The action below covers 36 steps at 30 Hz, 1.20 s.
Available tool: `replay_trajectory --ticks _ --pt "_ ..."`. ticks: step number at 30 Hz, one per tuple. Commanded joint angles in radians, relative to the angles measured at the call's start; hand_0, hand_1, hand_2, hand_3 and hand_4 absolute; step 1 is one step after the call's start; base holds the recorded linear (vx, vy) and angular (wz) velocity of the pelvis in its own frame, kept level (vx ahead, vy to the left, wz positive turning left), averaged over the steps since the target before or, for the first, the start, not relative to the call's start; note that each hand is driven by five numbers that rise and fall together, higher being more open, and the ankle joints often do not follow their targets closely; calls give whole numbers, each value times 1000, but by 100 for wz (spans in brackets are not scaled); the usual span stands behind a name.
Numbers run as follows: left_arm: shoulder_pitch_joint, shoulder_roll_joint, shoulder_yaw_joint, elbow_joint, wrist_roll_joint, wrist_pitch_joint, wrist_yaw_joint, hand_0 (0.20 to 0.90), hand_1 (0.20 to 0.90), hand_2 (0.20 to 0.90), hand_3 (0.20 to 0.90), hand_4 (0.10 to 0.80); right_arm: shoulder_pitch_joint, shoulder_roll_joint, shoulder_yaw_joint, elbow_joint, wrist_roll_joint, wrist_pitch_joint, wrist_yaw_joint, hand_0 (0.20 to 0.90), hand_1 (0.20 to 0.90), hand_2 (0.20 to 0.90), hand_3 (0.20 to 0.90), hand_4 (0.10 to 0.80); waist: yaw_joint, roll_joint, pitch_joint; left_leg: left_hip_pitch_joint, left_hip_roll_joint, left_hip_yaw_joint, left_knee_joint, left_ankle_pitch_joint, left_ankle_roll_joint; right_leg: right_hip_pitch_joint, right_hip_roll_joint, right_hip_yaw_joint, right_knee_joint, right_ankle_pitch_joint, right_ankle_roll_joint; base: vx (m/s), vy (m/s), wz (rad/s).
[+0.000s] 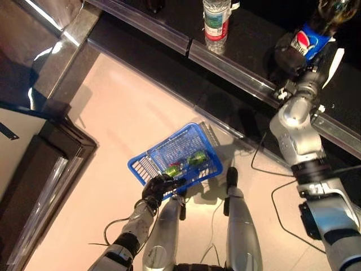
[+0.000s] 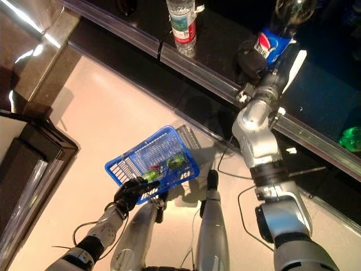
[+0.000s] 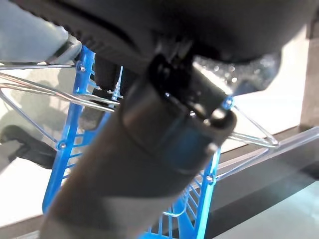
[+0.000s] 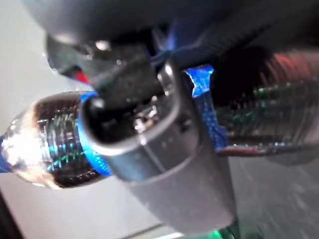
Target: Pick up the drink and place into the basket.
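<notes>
A dark cola bottle (image 1: pixel 327 20) with a blue label stands on the black shelf at the upper right. My right hand (image 1: pixel 293 53) is curled round its labelled middle; the right wrist view shows the thumb (image 4: pixel 164 149) across the bottle (image 4: pixel 45 139). A blue wire basket (image 1: pixel 175 155) hangs low over the pale floor, holding two green drinks (image 1: pixel 186 164). My left hand (image 1: pixel 161 187) is shut on the basket's wire handles; in the left wrist view its thumb (image 3: pixel 164 149) crosses the blue mesh (image 3: pixel 70 129).
A clear water bottle (image 1: pixel 217 20) with a red and green label stands on the same shelf, left of the cola. A green bottle (image 2: pixel 351 138) lies farther right on the shelf. The shelf's metal rail (image 1: pixel 237 70) runs diagonally. A dark cabinet (image 1: pixel 34 169) stands at the left.
</notes>
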Motion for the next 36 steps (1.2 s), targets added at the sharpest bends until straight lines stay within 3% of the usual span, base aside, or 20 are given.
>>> replay_trajectory --ticks 1,8,13,25,36 --pt "177 87 63 -214 -64 -109 -58 300 300 300 200 100 -55 -29 -92 -336 -126 -165 115 300 300 300 200 100 -22 -23 -24 36 -31 -21 23 55 46 137 32 -73 85 -151 -86 -21 37 -2" --pt "251 103 99 -365 -68 -128 -82 300 300 300 200 100 132 16 -75 -474 -74 -222 318 300 300 300 200 100 -28 -44 -88 109 -9 0 -8 54 37 224 32 -76 46 -162 -88 0 27 -8" --pt "277 119 114 -476 -59 -98 -52 300 300 300 200 100 218 45 -53 -555 -41 -246 418 300 300 300 200 100 -23 -63 -140 154 -1 4 -18 45 34 286 34 -82 28 -174 -89 66 0 2" --pt "336 180 111 -714 17 -14 -130 300 300 300 200 100 366 92 100 -659 219 -172 719 300 300 300 200 100 18 -88 -261 281 -5 -18 -115 32 40 433 46 -91 -63 -181 -75 84 13 10" --pt "351 286 113 -961 104 0 -195 300 300 300 200 100 395 92 222 -627 185 -160 708 300 300 300 200 100 62 -81 -266 303 -13 -50 -147 37 49 464 46 -114 -81 -178 -69 17 5 12"
